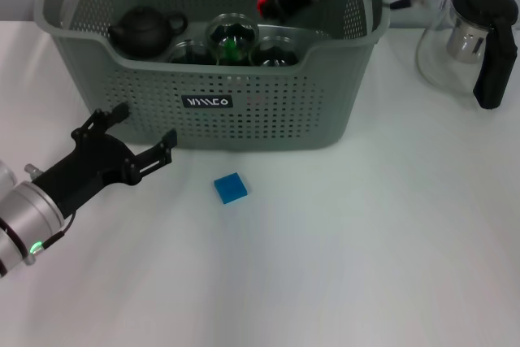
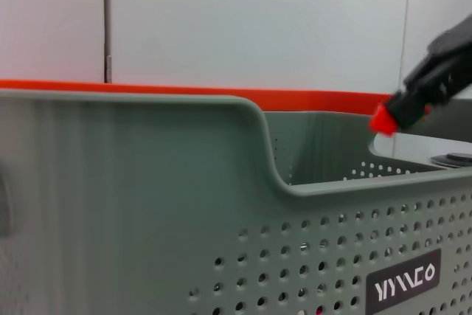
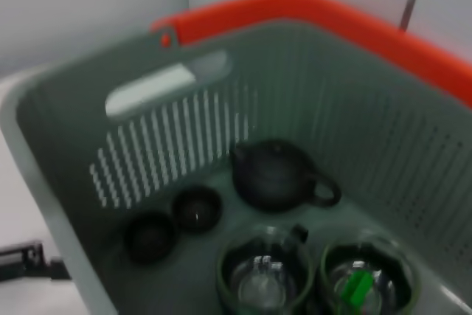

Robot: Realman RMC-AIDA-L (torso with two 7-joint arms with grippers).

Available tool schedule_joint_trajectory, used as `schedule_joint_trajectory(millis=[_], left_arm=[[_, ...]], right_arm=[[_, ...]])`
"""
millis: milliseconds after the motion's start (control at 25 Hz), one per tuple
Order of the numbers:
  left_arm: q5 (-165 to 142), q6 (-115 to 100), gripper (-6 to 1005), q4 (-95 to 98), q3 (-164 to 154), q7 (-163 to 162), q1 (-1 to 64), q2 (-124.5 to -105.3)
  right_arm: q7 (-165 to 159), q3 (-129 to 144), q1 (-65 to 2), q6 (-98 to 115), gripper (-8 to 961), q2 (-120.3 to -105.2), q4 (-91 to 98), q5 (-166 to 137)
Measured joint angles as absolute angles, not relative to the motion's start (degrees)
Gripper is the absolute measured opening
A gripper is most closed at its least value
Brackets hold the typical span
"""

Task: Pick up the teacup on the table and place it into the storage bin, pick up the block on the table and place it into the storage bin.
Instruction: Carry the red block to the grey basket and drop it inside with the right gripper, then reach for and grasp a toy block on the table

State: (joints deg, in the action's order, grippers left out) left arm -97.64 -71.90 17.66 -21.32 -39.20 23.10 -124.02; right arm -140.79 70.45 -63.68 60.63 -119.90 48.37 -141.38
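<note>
left gripper [image 1: 146, 137] hangs wide open and empty in the head view, near the storage bin [image 1: 268, 111] front wall, with one blue block [image 1: 231, 188] untouched on the table [image 1: 366, 241] just beside it. right gripper [image 1: 272, 4] reaches over the bin; its fingers' state i cannot tell. left wrist view shows only the bin wall and that red tip. right wrist view counts inside: one teapot [image 3: 276, 175], two small dark teacups [image 3: 197, 209], two glass cups [image 3: 262, 278]. by my judgement teacup done, block left.

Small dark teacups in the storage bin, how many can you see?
2, side by side on the floor of the storage bin: one teacup beside the black teapot, the other teacup farther from it. Others may be hidden.
</note>
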Motion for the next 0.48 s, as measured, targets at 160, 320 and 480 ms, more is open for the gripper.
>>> schedule_joint_trajectory(millis=[160,320,480], left_arm=[[-97.64,-71.88,927,17.66,-21.27,-39.20,23.04,-124.02],[-97.65,-71.89,927,17.66,-21.26,-39.20,23.06,-124.02],[-97.64,-71.89,926,17.66,-21.26,-39.20,22.98,-124.01]], right_arm=[[-140.85,70.56,-65.95,60.14,204,-119.88,45.26,-143.63],[-141.23,70.58,-65.69,59.53,230,-120.05,46.06,-144.85],[-137.95,70.65,-62.51,60.29,303,-120.29,52.06,-141.76]])
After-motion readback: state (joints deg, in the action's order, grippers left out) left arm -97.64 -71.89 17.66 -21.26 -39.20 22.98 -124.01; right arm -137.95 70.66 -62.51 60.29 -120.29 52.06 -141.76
